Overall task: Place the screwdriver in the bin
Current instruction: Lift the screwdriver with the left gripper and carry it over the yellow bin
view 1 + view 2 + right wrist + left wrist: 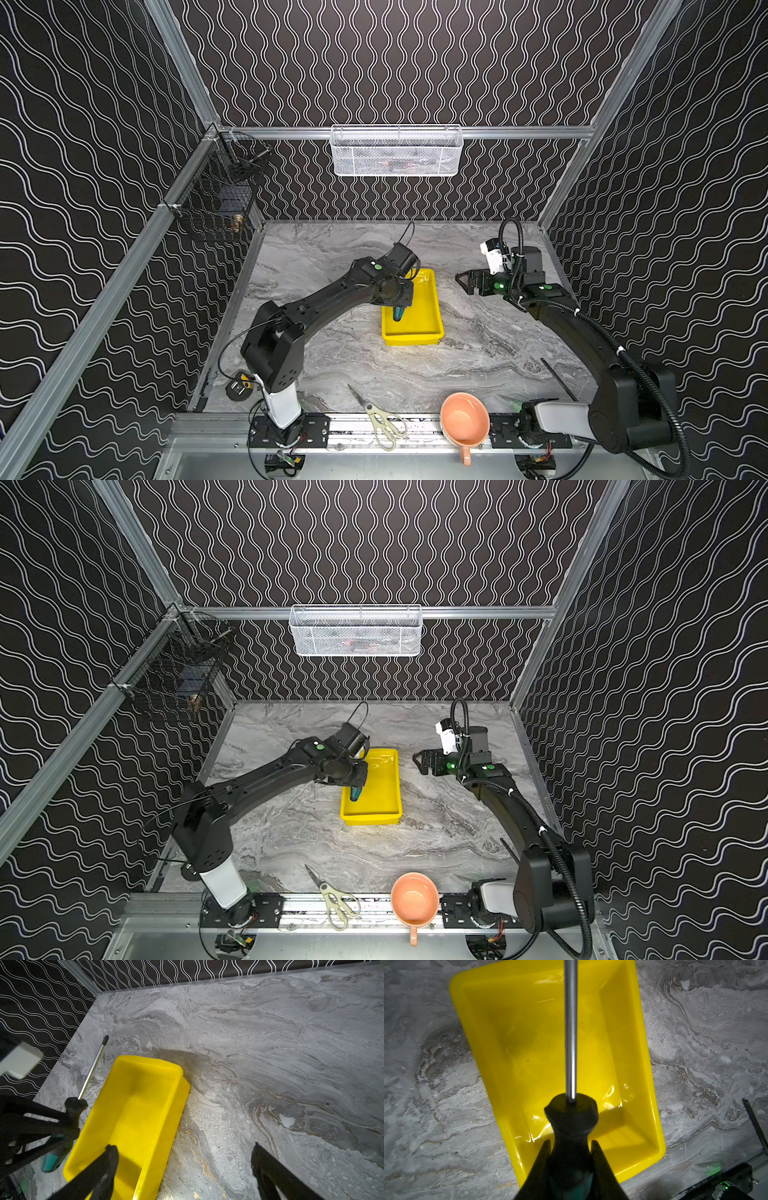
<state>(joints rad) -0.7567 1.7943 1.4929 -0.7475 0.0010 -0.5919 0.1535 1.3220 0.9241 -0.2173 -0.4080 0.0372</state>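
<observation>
The bin is a shallow yellow tray in the middle of the marble table. My left gripper hangs over its left part, shut on the black-and-green handle of the screwdriver. In the left wrist view the metal shaft runs above the bin. In the right wrist view the screwdriver is tilted, its tip past the bin's far left rim. My right gripper is open and empty, right of the bin.
Cream-handled scissors and an orange cup lie at the front edge. A thin black rod lies at the front right. A white mesh basket hangs on the back wall, a black wire basket on the left wall.
</observation>
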